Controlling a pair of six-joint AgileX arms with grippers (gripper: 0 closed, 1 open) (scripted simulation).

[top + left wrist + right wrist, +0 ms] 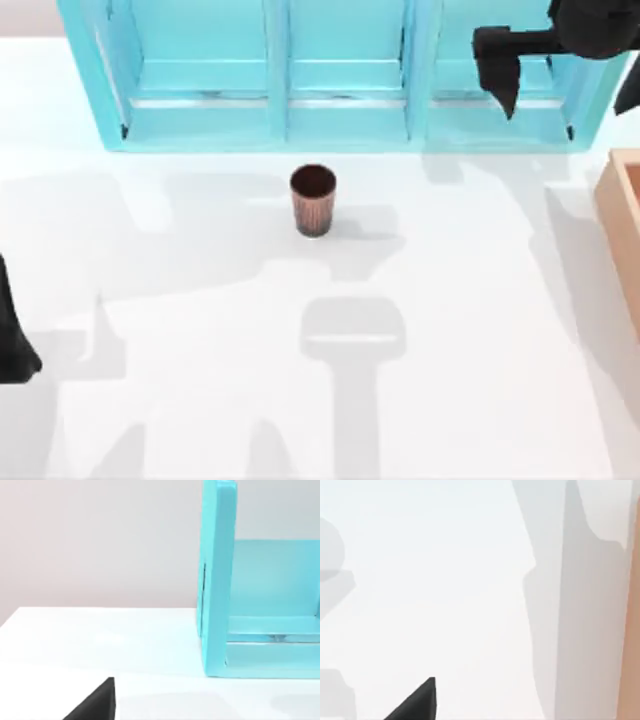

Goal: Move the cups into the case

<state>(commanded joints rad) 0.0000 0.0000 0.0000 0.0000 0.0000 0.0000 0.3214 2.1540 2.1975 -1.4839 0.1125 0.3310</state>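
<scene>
Reddish-brown and finely ribbed, the cup (313,201) stands upright and alone on the white bench (480,330), just in front of the middle compartment of the turquoise case (345,75). The right claw (500,70) hangs over the case's right compartment; I cannot tell whether its fingers are spread or pressed together. The left claw (15,345) sits parked at the bench's left edge, its state likewise unclear. Likely risks: a low approach could tip the slim cup, or it could catch on the case's front lip or a divider. A tan box (622,225) sits at the right edge.
</scene>
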